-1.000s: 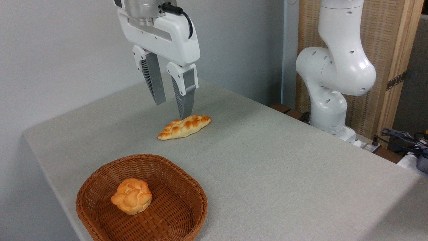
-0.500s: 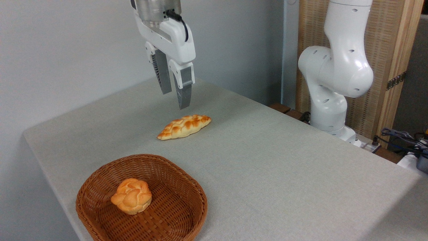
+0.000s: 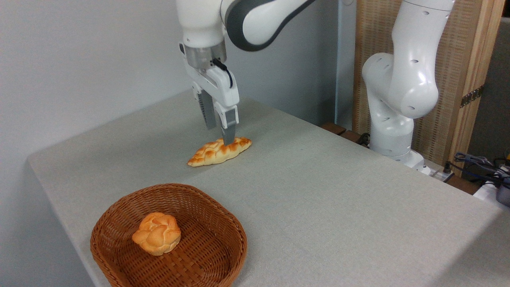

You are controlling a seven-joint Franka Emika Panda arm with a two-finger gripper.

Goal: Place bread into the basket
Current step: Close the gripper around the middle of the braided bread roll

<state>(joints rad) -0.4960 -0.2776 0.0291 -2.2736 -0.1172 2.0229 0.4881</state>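
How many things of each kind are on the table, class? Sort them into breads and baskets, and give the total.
Breads: 2, the long braided loaf lying on the table and the round knotted bun in the basket
Baskets: 1, the brown wicker basket
Total: 3

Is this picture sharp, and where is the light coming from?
Fixed camera view: sharp on the bread, basket and gripper; soft, even light, faint shadows only; mild glare on the white arm; dim right corner of the table.
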